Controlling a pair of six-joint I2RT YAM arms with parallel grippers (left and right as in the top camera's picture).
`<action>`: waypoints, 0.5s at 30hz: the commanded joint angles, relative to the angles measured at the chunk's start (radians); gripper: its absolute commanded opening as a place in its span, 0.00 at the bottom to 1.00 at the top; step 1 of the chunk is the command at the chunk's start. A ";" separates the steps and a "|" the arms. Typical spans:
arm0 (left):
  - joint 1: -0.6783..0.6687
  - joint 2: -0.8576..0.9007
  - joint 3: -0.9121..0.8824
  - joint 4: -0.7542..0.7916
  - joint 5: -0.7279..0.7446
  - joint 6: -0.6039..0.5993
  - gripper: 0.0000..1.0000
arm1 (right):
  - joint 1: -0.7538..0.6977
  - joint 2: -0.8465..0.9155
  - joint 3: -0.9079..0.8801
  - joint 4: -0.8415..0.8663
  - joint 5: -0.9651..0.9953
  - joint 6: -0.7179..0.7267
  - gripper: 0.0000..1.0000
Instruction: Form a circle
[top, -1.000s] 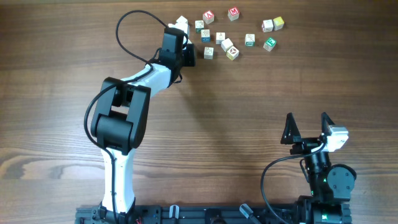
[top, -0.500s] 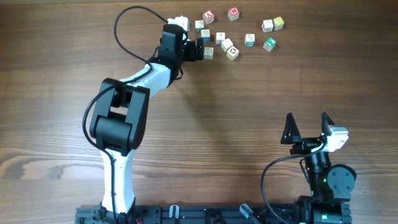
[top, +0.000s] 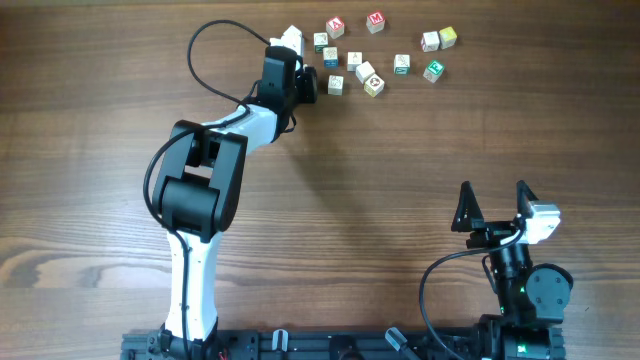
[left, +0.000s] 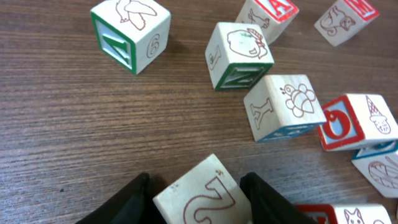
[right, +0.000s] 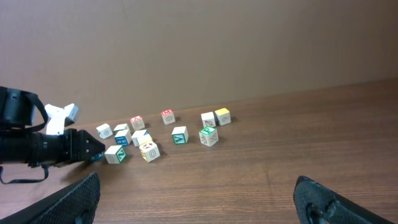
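Left arm (top: 250, 120): extended far forward; left gripper (left: 196, 183) closing on Z cube (left: 202, 198)
Right gripper (top: 494, 192): raised near base; 2 fingers spread wide

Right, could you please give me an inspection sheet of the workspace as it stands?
Surface: wooden table, bare wood, no spills seen.
Job's things: alphabet cubes scattered along the far side; three-cube cluster at the right end; no ring formed.
Clutter: nothing seen.
Hands: left hand closing on the Z-marked cube; right hand open and empty, far from the cubes.
Cables: black cable loops along the left arm; second cable curls by the right hand.
Surroundings: plain brown wall behind the table.
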 joint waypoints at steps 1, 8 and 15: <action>0.003 -0.045 0.031 -0.026 0.004 0.000 0.40 | -0.006 -0.002 -0.001 0.003 0.009 0.011 1.00; 0.003 -0.307 0.031 -0.196 0.004 0.005 0.39 | -0.006 -0.002 -0.001 0.003 0.009 0.011 1.00; -0.012 -0.583 0.031 -0.718 0.005 0.003 0.30 | -0.006 -0.002 -0.001 0.003 0.009 0.011 1.00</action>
